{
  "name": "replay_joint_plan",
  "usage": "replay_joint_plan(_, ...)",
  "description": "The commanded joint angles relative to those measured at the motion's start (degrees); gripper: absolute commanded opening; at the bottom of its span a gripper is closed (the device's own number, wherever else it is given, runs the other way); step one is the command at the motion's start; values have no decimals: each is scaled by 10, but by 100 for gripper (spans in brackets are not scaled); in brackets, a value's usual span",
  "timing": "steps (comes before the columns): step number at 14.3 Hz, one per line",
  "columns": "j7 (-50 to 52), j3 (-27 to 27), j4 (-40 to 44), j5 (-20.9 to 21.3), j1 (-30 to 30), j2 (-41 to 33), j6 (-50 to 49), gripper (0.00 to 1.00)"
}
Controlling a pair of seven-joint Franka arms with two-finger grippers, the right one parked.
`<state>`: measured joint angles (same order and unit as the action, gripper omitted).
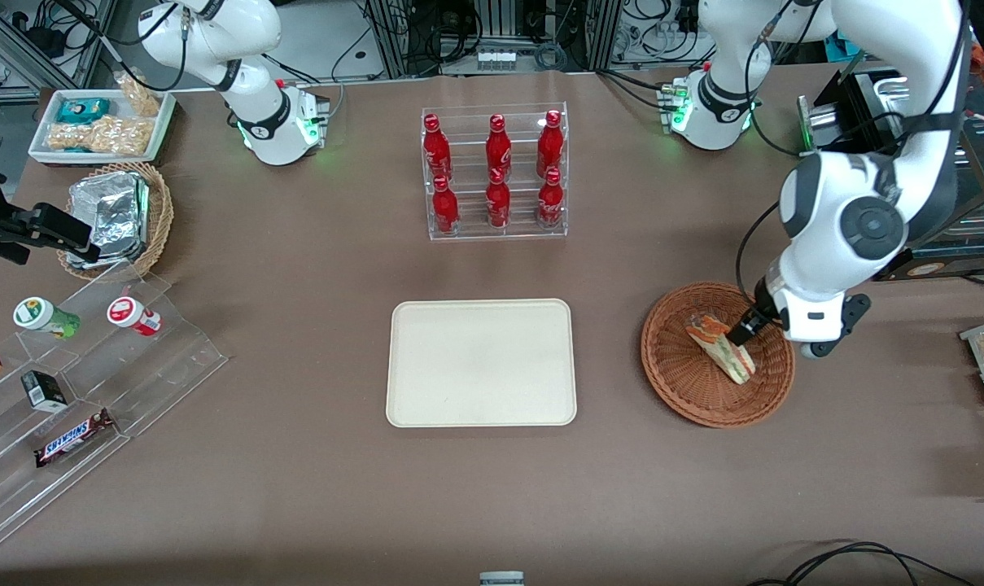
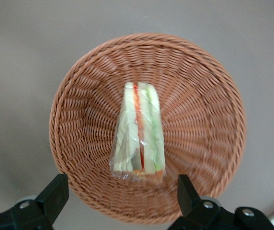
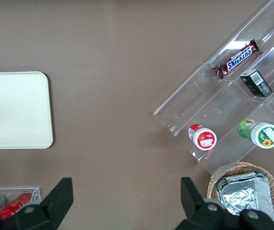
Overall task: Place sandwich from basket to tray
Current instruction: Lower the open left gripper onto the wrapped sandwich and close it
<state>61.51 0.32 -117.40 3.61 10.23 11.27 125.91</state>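
Sandwich (image 2: 139, 134) lies in the basket (image 2: 79, 86), wrapped in clear film, layers edge-up. Gripper (image 2: 120, 199) is still well above it, fingers (image 2: 53, 194) spread wide either side of the wedge's broad end, holding nothing. Tray (image 1: 481, 362) sits bare beside the basket, toward the table's middle.

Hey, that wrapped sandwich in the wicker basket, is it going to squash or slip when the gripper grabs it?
Probably soft: the sandwich is white bread with layered filling, so a firm squeeze may dent it. Its clear wrap looks glossy, so it may slip. The open gripper is high over the basket, fingers either side of the wedge.
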Motion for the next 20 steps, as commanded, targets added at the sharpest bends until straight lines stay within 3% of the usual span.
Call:
replay_joint_plan(1, 78, 4, 14, 19, 7, 43, 10, 100)
replay_joint_plan(7, 92, 4, 22, 6, 4, 94, 49, 100)
replay_joint_plan(8, 96, 5, 25, 0, 5, 98, 49, 95)
replay_joint_plan(9, 96, 4, 25, -7, 6, 101, 49, 85)
replay_joint_plan(11, 96, 4, 21, -10, 7, 101, 52, 35)
replay_joint_plan(12, 95, 4, 23, -10, 7, 98, 49, 15)
replay_joint_plan(14, 87, 4, 36, -10, 7, 86, 30, 12)
replay_joint_plan(18, 48, -8, 169, -11, 7, 96, -165, 11)
replay_joint_plan(20, 15, -29, 213, -11, 7, 104, -205, 9)
